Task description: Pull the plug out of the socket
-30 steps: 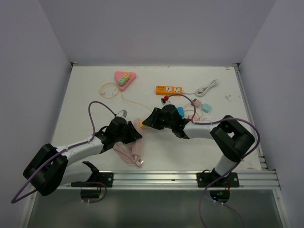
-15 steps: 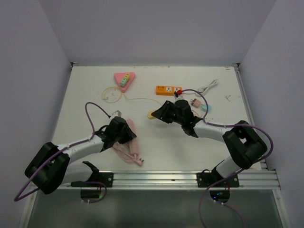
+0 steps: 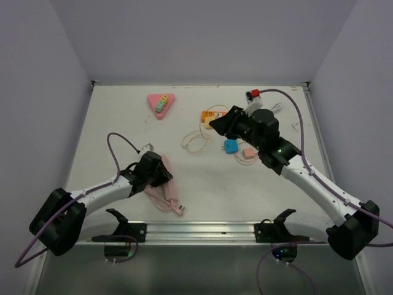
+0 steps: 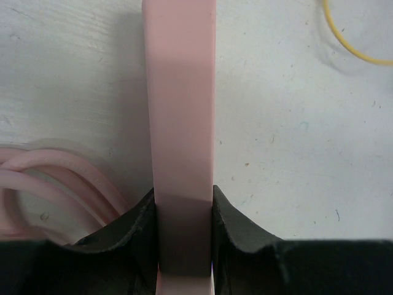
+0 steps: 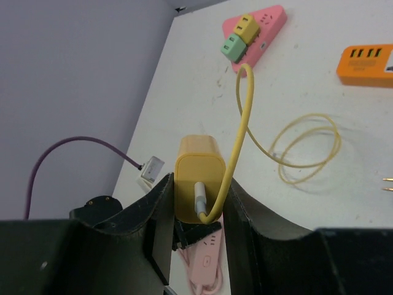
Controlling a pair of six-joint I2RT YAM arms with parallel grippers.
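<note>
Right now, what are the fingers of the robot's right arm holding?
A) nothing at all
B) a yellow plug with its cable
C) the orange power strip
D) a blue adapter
B: in the right wrist view, the yellow plug sits clamped between the right fingers. Its yellow cable loops away, and the orange power strip lies apart on the table.

White arms [image 3: 104, 192], black joints [image 3: 61, 215] (purple cables [image 3: 113, 147])
</note>
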